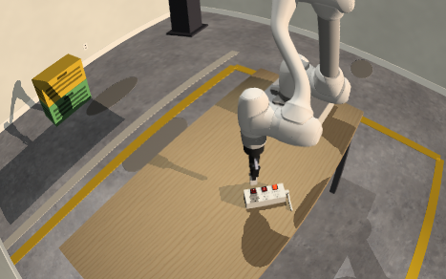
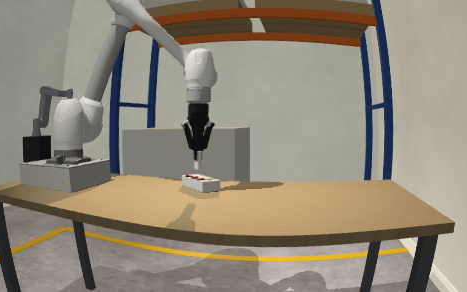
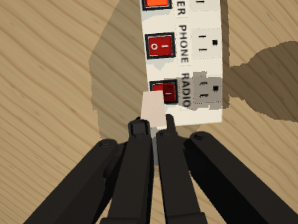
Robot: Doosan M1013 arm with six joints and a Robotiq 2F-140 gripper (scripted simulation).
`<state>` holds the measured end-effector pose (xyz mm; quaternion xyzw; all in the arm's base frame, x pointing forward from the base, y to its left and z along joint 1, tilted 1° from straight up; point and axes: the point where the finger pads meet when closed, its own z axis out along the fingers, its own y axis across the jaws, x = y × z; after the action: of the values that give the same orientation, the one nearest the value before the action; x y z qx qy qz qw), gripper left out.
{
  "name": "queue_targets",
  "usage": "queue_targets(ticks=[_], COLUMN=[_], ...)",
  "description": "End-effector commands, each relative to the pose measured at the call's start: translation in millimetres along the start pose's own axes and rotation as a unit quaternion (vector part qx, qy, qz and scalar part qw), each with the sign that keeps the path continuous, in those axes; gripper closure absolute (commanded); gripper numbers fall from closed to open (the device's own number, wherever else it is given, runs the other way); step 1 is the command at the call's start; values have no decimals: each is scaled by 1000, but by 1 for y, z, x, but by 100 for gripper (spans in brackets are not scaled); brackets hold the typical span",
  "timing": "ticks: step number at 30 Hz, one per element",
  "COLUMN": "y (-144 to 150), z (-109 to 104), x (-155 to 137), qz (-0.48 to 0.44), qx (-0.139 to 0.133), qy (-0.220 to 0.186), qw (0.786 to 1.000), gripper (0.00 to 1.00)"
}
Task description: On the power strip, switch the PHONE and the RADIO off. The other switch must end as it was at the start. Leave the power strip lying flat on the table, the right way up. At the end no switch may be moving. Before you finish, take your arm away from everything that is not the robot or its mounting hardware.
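A white power strip [image 3: 181, 36] lies flat on the wooden table, also seen in the top view [image 1: 265, 196] and the exterior view [image 2: 200, 182]. The TUNER switch glows bright orange-red, the PHONE switch is a duller red, and the RADIO switch is red too. My gripper [image 3: 154, 106] [image 1: 253, 181] is shut and empty, pointing straight down, a little above the strip's RADIO end. Its pale fingertips partly cover the RADIO switch in the wrist view.
A grey block with the arm's base [image 2: 65, 172] stands at the table's left end. A grey box [image 2: 184, 152] stands behind the strip. A yellow and green crate [image 1: 61, 89] sits on the floor by the wall.
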<state>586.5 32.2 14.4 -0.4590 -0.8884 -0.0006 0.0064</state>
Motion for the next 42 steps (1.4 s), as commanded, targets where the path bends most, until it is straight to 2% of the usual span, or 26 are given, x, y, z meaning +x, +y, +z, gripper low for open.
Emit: queue_targets(ticks=[1, 7, 8, 17, 30, 37, 42], y=[-1, -1, -1, -1, -1, -1, -1], z=[-3, -3, -3, -12, -72, -85, -87], x=[-3, -3, -3, -3, -3, -3, -3], qz=[0, 0, 0, 0, 0, 0, 0], qx=[-1, -1, -1, -1, -1, -1, -1], qy=[0, 0, 0, 0, 0, 0, 0], qw=[1000, 1000, 1000, 1000, 1000, 1000, 1000], gripper=[100, 100, 0, 0, 0, 0, 0])
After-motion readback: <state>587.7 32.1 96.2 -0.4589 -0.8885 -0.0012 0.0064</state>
